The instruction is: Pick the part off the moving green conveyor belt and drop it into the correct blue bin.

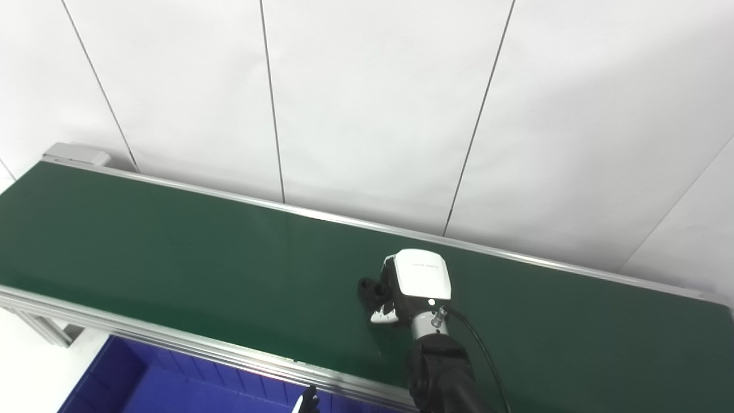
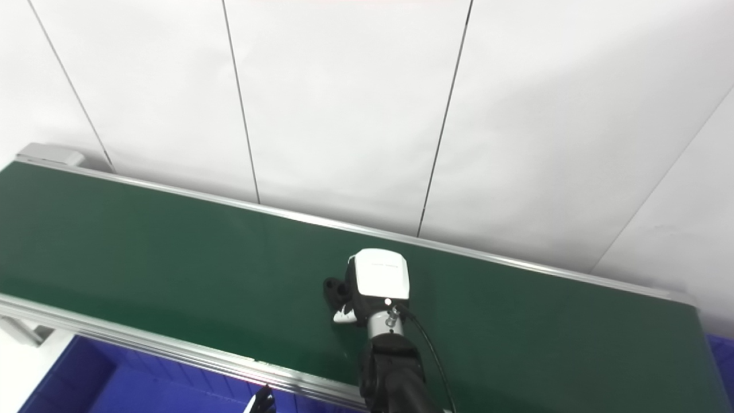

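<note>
No text can be read anywhere in either view. A faint grey line of print is seen on the white back cover of the right hand (image 1: 421,275), just right of the frame's centre (it looks like a small maker's mark), but the letters are too small and blurred to be made out. No label, number or sign is seen on anything else in the frames.
</note>
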Controlling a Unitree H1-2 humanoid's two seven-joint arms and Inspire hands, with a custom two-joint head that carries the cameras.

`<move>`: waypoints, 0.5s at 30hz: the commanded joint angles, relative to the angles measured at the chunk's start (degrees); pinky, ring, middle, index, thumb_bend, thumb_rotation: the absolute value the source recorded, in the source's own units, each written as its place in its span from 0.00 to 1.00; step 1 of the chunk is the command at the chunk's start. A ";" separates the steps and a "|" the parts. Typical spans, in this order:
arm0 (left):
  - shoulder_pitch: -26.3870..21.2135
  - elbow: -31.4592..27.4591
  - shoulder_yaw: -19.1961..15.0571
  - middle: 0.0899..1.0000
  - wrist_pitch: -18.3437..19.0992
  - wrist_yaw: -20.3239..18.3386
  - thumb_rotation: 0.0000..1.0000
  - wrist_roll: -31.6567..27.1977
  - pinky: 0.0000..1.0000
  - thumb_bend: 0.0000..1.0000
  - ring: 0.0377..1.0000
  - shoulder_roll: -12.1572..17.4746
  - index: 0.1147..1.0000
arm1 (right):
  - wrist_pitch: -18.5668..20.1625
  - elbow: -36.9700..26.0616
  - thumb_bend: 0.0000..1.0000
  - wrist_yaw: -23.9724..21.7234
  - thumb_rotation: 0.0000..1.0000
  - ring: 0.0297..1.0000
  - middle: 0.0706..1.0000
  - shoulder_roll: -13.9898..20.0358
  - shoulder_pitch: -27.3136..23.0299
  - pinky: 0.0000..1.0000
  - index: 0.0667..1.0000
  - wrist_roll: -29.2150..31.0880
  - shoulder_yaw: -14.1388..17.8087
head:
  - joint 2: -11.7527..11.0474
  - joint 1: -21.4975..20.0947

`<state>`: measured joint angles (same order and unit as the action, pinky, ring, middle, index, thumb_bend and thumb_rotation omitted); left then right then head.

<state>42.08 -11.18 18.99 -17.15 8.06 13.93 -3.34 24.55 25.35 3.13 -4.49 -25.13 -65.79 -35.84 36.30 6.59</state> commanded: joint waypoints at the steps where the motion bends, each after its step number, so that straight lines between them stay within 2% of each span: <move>1: 2.09 -0.87 4.60 0.98 -1.31 0.81 0.92 -0.10 1.00 0.69 0.96 -5.74 1.00 | 1.38 0.91 0.51 -0.66 0.18 0.24 0.31 0.16 0.74 0.20 0.46 0.19 -0.66 | 0.30 -0.03; 5: 2.18 -0.94 4.62 0.98 -1.53 0.87 0.91 -0.29 1.00 0.69 0.96 -5.80 1.00 | 0.87 0.51 0.51 0.41 0.18 0.25 0.33 0.25 1.38 0.21 0.46 1.00 -0.43 | 0.48 -0.22; 7: 2.14 -0.86 4.62 0.99 -1.76 0.92 0.92 0.06 1.00 0.66 0.96 -5.70 1.00 | -0.07 -0.17 0.51 1.47 0.17 0.24 0.31 0.27 1.88 0.19 0.45 2.20 0.11 | 0.58 -0.31; 11: 2.19 -1.00 4.49 0.97 -1.51 1.04 0.92 -0.02 0.99 0.68 0.95 -5.85 1.00 | -1.27 -2.34 0.51 2.80 0.14 0.18 0.23 0.44 2.72 0.15 0.45 4.68 0.90 | 0.74 -0.64; 15: 2.33 -1.41 4.52 0.97 -0.51 1.13 0.94 0.99 0.99 0.70 0.95 -5.92 1.00 | -1.88 -5.26 0.51 3.21 0.14 0.15 0.20 1.22 3.29 0.12 0.45 5.89 0.71 | 0.73 -0.76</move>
<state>42.10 -11.23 19.00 -17.13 8.06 14.13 -3.34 24.47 21.39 6.76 -2.86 -22.04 -60.64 -34.51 37.09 5.80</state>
